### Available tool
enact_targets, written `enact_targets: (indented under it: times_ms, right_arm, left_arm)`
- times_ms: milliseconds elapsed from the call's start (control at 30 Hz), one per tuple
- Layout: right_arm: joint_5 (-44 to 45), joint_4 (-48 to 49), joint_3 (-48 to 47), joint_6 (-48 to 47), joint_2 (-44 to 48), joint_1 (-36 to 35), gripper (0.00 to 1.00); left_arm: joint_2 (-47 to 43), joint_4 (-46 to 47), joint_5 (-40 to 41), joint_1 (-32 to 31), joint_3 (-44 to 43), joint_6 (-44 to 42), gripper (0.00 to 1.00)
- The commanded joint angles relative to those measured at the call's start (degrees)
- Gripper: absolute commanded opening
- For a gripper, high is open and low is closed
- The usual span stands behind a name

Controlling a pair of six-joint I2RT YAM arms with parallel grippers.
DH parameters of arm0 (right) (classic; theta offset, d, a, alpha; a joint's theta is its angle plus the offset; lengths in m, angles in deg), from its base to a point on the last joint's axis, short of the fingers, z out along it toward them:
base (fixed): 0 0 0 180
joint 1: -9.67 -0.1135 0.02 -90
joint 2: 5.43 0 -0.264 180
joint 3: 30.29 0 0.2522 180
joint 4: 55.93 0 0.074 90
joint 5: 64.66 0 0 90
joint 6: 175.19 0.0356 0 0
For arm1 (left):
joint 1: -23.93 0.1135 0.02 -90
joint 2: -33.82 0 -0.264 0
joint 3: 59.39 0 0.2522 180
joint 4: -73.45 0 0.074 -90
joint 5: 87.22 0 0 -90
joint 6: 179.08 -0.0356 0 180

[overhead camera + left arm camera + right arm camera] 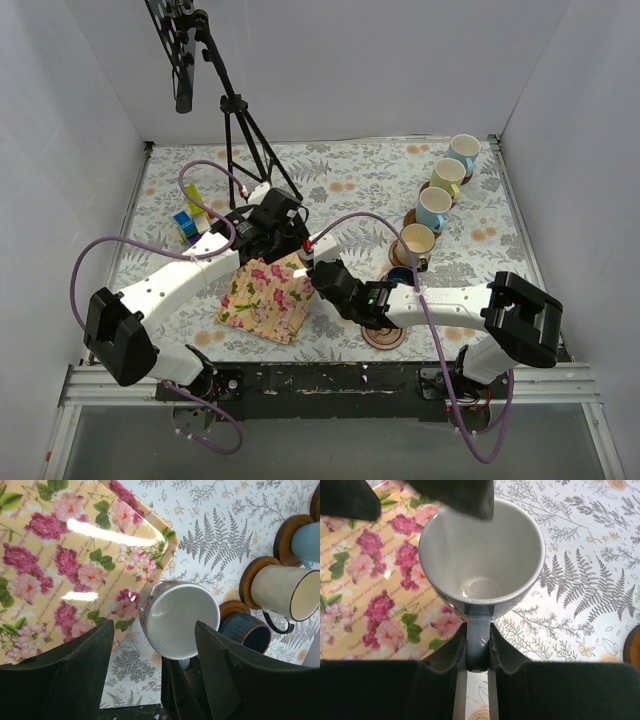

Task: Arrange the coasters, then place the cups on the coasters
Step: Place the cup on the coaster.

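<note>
A grey-white cup (480, 560) hangs tilted over the corner of the floral mat (60, 555). My right gripper (479, 630) is shut on its handle. The same cup (177, 617) lies between the spread fingers of my left gripper (152, 645), which is open and not touching it. To the right, a row of cups runs diagonally on dark round coasters: navy (400, 275), cream (416, 240), light blue (433, 205), yellow-green (447, 175) and another light blue (463, 150). One bare coaster (385, 337) lies near the front edge, under my right arm.
The floral mat (262, 300) lies front centre on the fern-print tablecloth. Colourful toy blocks (190, 220) sit at the left. A black tripod (240, 130) stands at the back, behind my left arm. White walls close in three sides.
</note>
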Motion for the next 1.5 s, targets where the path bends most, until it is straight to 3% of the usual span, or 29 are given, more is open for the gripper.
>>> enact_targets:
  times_ms: [0, 100, 267, 433, 767, 1033, 1267, 1467]
  right_arm:
    - [2.3, 2.4, 1.2, 0.5, 3.5, 0.1, 0.01]
    - [3.0, 2.3, 2.2, 0.7, 5.2, 0.1, 0.01]
    - [3.3, 1.2, 4.5, 1.0, 10.3, 0.1, 0.01]
    - [-0.4, 1.3, 14.4, 2.7, 23.8, 0.1, 0.01]
    - [-1.7, -9.6, 23.4, 4.3, 46.1, -0.9, 0.01]
    - [3.4, -20.1, 27.8, 12.9, 53.1, -7.5, 0.01]
    - [8.9, -24.0, 27.6, 17.5, 50.4, -14.6, 0.01]
    - [12.6, -30.4, 29.5, 25.4, 53.6, -19.4, 0.01]
  left_arm:
    - [-2.1, 0.6, -0.4, 2.4, -1.2, -1.8, 0.69]
    - [-3.6, 2.1, -0.8, 3.8, -0.6, -2.8, 0.78]
    - [-4.7, 4.1, -1.7, 8.1, -0.2, -7.2, 0.84]
    - [-7.1, 11.9, 0.1, 9.2, 2.5, -18.0, 0.98]
    - [-8.9, 21.7, 0.2, 12.7, 9.0, -28.0, 0.98]
    - [-8.1, 26.4, -4.3, 18.8, 11.3, -31.3, 0.98]
    - [-7.0, 29.4, -8.5, 25.1, 13.6, -31.5, 0.98]
    - [-6.6, 31.3, -11.1, 27.9, 15.6, -31.4, 0.98]
